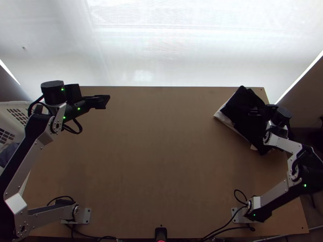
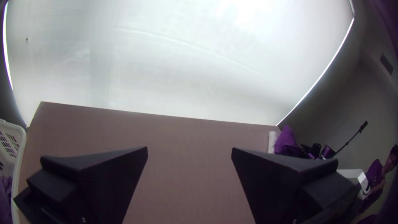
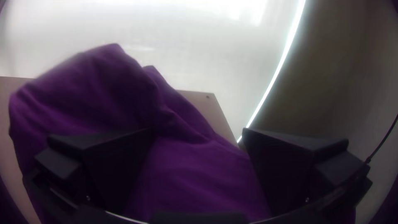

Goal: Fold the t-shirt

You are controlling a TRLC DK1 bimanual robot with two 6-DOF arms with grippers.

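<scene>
White, brightly lit material [image 1: 161, 52] rises along the far edge of a light wooden table [image 1: 161, 161]. The left arm [image 1: 26, 161] stretches up along the table's left side, and the right arm [image 1: 276, 193] bends over its right side.

Just beside the table's left edge sits a white plastic basket [image 1: 8, 105] with slotted walls. Inside it lies loose cloth [image 1: 7, 155], greyish from above and purple in the left wrist view.

Dark cloth [image 1: 242, 107], black from above and purple in the right wrist view, lies in a compact, layered pile near the table's far right corner. Its surface is creased, and a whitish layer [image 1: 226, 121] shows under its left side. Which of these layers is the t-shirt I cannot tell.

Over the table's far left part, the left gripper [image 1: 105, 101] has its two black fingers wide apart, with nothing between them. Over the pile at the table's far right, the right gripper [image 1: 252, 111] also has its fingers spread wide. Dark cloth shows between them, unpinched; whether they touch it I cannot tell.
</scene>
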